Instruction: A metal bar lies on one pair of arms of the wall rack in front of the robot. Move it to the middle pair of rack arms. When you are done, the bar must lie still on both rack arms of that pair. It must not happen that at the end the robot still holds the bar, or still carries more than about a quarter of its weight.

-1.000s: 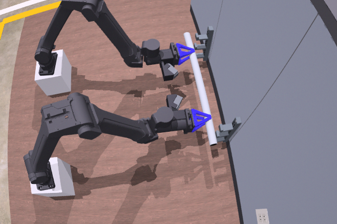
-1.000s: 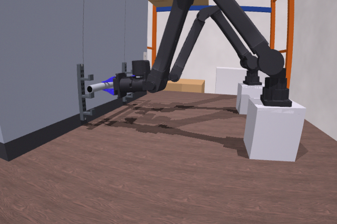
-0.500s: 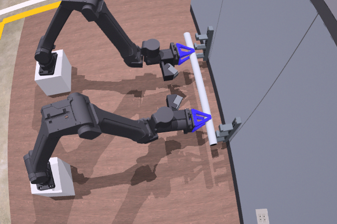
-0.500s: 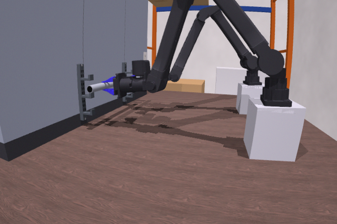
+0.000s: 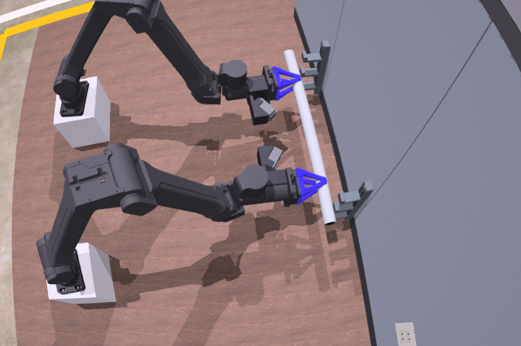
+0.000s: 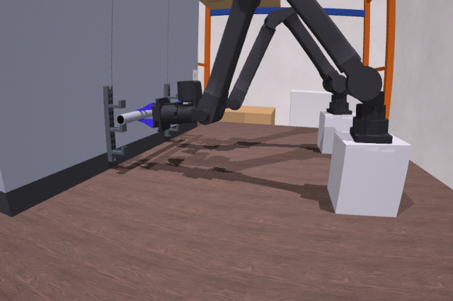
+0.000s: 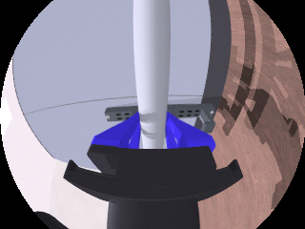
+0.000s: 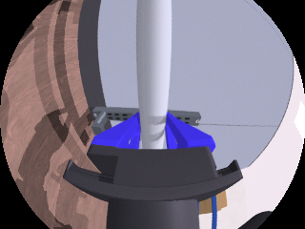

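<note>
At the left upright (image 5: 324,60) (image 6: 107,137) (image 7: 186,114), the bar (image 5: 308,127) (image 6: 127,117) (image 7: 152,57) (image 8: 153,57) is held out in front of the rack arms, its near end around middle-arm height, presumably so that their tips can be cleared. It is gripped by the left gripper (image 5: 299,77) (image 6: 141,115) (image 7: 153,116) and, well apart, by the right gripper (image 5: 325,181) (image 6: 178,101) (image 8: 153,116), probably to keep it level. By the right upright (image 5: 362,203) (image 6: 167,88) (image 8: 119,114), contact cannot be told; seating over both middle arms seems needed before release.
</note>
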You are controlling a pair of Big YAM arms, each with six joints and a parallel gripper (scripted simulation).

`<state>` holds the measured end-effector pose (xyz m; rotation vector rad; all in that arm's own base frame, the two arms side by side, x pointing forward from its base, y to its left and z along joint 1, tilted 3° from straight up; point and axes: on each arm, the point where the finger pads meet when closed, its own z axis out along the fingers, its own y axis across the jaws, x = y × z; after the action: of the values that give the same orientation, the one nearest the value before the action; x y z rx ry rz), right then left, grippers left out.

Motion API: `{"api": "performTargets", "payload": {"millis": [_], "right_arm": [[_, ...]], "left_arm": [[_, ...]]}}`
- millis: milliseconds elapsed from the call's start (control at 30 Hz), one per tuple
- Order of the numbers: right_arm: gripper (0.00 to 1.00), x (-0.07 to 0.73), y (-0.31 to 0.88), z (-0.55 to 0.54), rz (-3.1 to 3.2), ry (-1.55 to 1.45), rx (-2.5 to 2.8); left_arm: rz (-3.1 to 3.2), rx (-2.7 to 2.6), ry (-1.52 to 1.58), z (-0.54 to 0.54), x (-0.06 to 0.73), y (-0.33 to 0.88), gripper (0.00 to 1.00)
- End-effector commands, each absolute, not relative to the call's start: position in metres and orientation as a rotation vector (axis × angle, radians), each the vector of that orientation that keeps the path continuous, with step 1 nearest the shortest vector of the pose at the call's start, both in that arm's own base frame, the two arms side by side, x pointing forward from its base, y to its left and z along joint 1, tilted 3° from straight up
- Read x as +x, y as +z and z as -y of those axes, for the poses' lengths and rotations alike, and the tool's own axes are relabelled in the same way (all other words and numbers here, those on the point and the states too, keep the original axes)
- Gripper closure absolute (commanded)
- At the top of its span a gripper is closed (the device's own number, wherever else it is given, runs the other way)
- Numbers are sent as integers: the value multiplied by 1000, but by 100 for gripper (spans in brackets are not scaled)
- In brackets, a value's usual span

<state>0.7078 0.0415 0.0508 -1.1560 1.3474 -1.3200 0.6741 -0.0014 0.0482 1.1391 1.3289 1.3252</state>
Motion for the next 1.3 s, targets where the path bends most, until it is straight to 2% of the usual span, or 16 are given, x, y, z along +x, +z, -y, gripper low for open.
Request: {"api": "performTargets", "payload": {"millis": [0, 1267], "right_arm": [[100, 732, 90, -40, -1292, -1354, -1082], [100, 732, 92, -40, -1292, -1354, -1082]], "left_arm": [[-1227, 1080, 1337, 23, 680, 101, 100], [-1227, 1080, 1337, 22, 682, 106, 100]]}}
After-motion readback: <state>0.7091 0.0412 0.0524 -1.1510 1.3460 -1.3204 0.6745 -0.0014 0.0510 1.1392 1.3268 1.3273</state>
